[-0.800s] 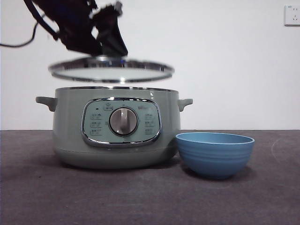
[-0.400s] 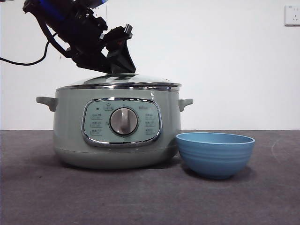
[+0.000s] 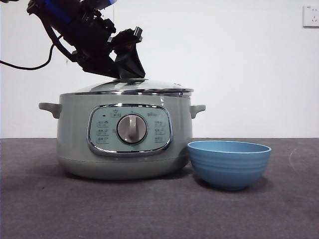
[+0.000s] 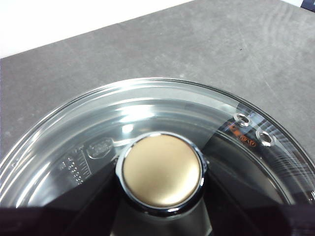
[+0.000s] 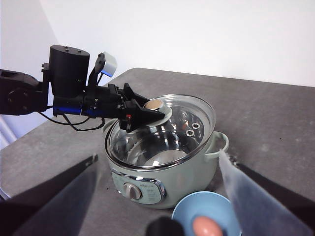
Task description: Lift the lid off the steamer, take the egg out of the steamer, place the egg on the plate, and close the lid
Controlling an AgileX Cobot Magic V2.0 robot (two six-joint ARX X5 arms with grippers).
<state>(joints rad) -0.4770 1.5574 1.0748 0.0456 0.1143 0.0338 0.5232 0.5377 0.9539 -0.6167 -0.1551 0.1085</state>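
Note:
The glass lid (image 3: 130, 87) sits flat on the pale green steamer (image 3: 75, 144), chrome rim on the pot's rim. My left gripper (image 3: 127, 69) comes down from the upper left onto the lid's knob (image 4: 162, 169), its jaws on either side of the knob (image 5: 154, 104). The blue plate (image 3: 229, 163), a deep bowl, stands just right of the steamer. The reddish-brown egg (image 5: 205, 227) lies inside the plate (image 5: 184, 211); the front view hides it behind the bowl's wall. My right gripper (image 5: 162, 196) hangs open high above the plate and steamer (image 5: 162, 189), holding nothing.
A dark grey mat (image 3: 149, 209) covers the table. A white wall stands behind, with a socket (image 3: 310, 16) at the top right. A black cable (image 3: 25, 64) trails from the left arm.
One second ago the lid hung above the pot in my left gripper. It then came down onto the steamer's rim and has stayed there; the left gripper has barely moved since.

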